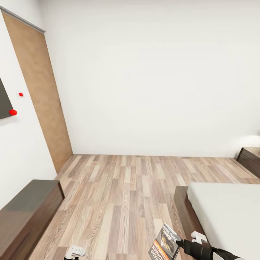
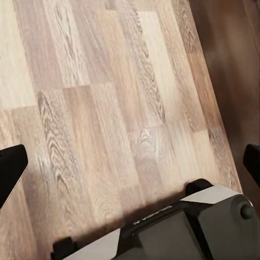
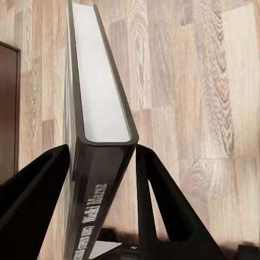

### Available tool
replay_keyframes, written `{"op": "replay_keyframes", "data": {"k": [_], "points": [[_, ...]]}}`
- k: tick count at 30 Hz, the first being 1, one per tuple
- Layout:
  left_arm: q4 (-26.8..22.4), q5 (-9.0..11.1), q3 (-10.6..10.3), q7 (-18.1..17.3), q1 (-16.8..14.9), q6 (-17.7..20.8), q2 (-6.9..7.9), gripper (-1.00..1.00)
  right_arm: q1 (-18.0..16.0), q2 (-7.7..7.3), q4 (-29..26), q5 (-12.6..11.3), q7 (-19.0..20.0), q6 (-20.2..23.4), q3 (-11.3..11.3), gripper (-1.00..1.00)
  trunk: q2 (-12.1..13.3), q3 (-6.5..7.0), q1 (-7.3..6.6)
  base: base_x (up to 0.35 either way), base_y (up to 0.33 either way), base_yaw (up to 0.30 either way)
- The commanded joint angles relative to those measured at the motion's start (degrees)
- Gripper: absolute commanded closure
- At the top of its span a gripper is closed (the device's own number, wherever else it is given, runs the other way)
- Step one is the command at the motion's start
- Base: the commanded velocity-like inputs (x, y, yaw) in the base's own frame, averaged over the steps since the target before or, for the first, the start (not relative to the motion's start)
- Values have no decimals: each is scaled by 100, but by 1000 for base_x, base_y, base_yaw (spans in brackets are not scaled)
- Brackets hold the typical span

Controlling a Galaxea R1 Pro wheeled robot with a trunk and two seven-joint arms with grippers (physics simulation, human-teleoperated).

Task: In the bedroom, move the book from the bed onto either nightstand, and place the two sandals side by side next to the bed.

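The book (image 3: 100,162), nearest the right wrist camera, stands pinched between the right claw (image 3: 103,179)'s two black fingers (image 3: 32,189), white page edges facing out, spine lettering visible. The head view adds its dark cover (image 1: 166,243) with an orange strip, held above the floor (image 1: 122,202) beside the bed (image 1: 227,213). The left claw (image 2: 130,162) hangs over bare planks, fingers spread wide apart, holding nothing.

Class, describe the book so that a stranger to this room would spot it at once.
Find the bed at the head view's lower right. Just off its near corner, above the wood floor, the right gripper clamps the book, the lone printed thing, dark-covered with an orange strip.
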Motion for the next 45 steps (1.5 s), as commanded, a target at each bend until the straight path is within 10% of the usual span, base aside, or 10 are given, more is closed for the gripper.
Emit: {"op": "replay_keyframes", "data": {"k": [1, 45], "points": [[-1, -58, 49, -23, -3, -16, -7, -100, -7, 0, 11, -64, 27, 28, 20, 100, -6, -4, 6, 328, 0, 0], [-1, -54, 49, -17, -3, -23, -18, -100, -7, 0, 11, -64, 24, 28, 20, 100, -6, -4, 6, 328, 0, -30]]}}
